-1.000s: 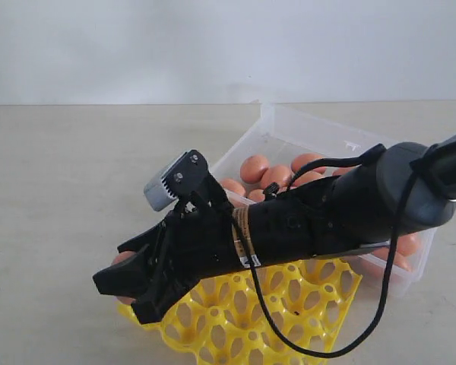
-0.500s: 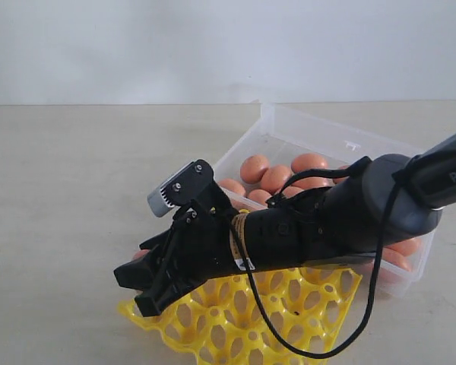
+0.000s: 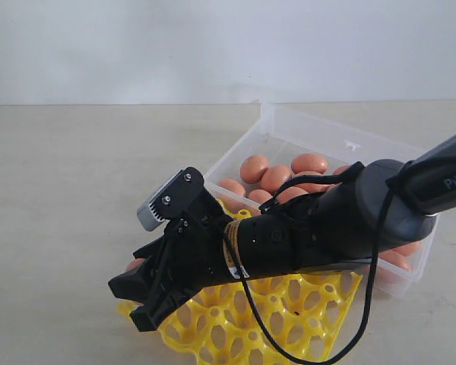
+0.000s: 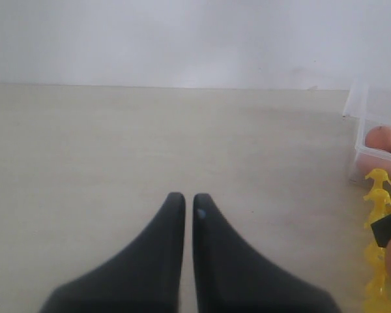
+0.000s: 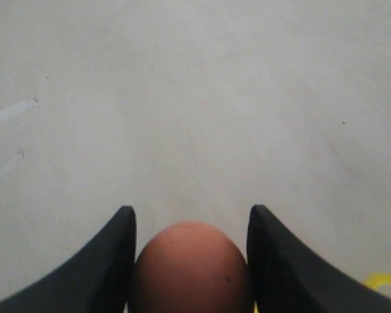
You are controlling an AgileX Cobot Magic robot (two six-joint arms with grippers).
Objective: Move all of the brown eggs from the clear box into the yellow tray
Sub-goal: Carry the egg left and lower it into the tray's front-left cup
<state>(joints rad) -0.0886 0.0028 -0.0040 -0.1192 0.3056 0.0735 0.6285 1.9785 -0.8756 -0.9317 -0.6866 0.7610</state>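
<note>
**Operator:** What is my right gripper doing?

**Spotter:** Your right gripper [image 3: 131,303] is clamped on one brown egg [image 5: 190,267]. In the right wrist view both fingers press against the egg's sides. In the exterior view the arm reaches in from three o'clock across the yellow tray [image 3: 289,312]. Its tips hang at the tray's nine o'clock corner, low over the table [image 3: 61,190]. You can see only a sliver of the egg there, and I cannot tell whether it touches a cup.

**Operator:** And everything else?

**Spotter:** The other brown eggs [image 3: 277,176] lie together in the clear box [image 3: 349,141]. The box sits at one o'clock from the tray, right against its far edge. Your left gripper [image 4: 188,197] appears only in its own wrist view, over bare table. Its jaws are drawn almost together, with just a thin slit between them. The tray's edge and a corner of the box are also in that view.
</note>
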